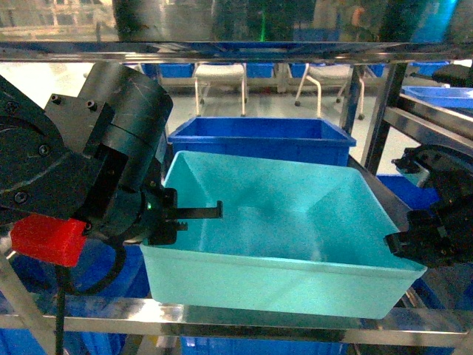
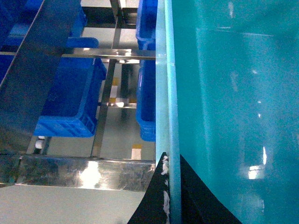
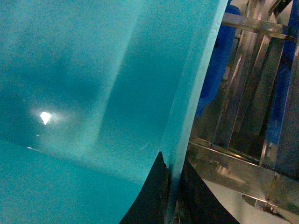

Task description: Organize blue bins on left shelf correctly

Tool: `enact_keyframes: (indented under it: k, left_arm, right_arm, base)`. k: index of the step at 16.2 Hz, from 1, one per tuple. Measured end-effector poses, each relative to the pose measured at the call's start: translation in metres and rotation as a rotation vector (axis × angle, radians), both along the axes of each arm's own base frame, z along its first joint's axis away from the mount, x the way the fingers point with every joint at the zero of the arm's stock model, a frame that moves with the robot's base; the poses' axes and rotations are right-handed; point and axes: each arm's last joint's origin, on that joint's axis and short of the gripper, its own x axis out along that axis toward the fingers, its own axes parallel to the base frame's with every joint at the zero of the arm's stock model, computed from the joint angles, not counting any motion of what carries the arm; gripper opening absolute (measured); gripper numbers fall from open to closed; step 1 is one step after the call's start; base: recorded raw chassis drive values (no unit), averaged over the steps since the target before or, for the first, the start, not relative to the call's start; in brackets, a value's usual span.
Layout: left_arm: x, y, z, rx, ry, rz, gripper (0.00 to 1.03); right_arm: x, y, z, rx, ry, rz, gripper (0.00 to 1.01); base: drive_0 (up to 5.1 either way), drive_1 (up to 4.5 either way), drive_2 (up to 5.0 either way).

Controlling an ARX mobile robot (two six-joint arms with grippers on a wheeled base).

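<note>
Both end effectors (image 1: 194,214) apparently clamp turq. bin (image 1: 295,222).

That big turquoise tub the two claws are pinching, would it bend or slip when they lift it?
The turquoise tub looks empty, so probably light. Its walls are thin and glossy; held only at the rim by the left gripper and right gripper, it may flex slightly and could slip. Being wide and low, it seems unlikely to tip.

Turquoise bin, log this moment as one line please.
turquoise bin: on shelf rail, front of dark blue bin | left claw: shut on left wall | right claw: shut on right wall | bin: empty
</note>
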Motion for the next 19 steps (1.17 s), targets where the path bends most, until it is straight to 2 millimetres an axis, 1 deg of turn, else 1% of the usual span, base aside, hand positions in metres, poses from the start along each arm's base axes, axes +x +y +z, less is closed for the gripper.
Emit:
enact_keyframes:
  k: [4, 6, 8, 10, 12, 14, 16, 19]
  left_arm:
    - [0.0, 0.0, 0.0, 0.003, 0.006, -0.001, 0.02]
    - [0.008, 0.0, -0.003, 0.0, 0.018, 0.005, 0.02]
    - [0.017, 0.001, -0.011, -0.023, 0.045, 0.018, 0.02]
    - [0.022, 0.004, -0.022, -0.043, 0.087, 0.049, 0.02]
    - [0.028, 0.004, -0.028, -0.065, 0.101, 0.072, 0.02]
    - [0.032, 0.004, -0.03, -0.077, 0.107, 0.084, 0.02]
    - [0.037, 0.005, -0.033, -0.083, 0.111, 0.089, 0.02]
    - [0.041, 0.009, -0.045, -0.077, 0.148, 0.093, 0.02]
  right_arm:
    - [0.002, 0.001, 0.0, -0.001, -0.002, 0.004, 0.02]
    - [0.006, 0.003, -0.002, -0.009, -0.004, 0.006, 0.02]
    - [0.012, 0.003, -0.007, -0.019, -0.008, 0.016, 0.02]
    - [0.017, 0.008, -0.011, -0.039, -0.02, 0.041, 0.02]
    - [0.024, 0.009, -0.009, -0.055, -0.051, 0.055, 0.02]
    - [0.028, 0.012, -0.008, -0.07, -0.071, 0.07, 0.02]
    - [0.029, 0.012, -0.009, -0.077, -0.062, 0.075, 0.02]
    - [0.028, 0.017, -0.02, -0.088, -0.023, 0.083, 0.02]
  base:
    - [0.0, 0.0, 0.0]
    - [0.0, 0.0, 0.0]
    - [0.0, 0.0, 0.0]
    - [0.0, 0.0, 0.0]
    - [0.0, 0.0, 0.0]
    - [0.0, 0.0, 0.0]
    - [0.0, 0.0, 0.0]
    - [0.0, 0.0, 0.0]
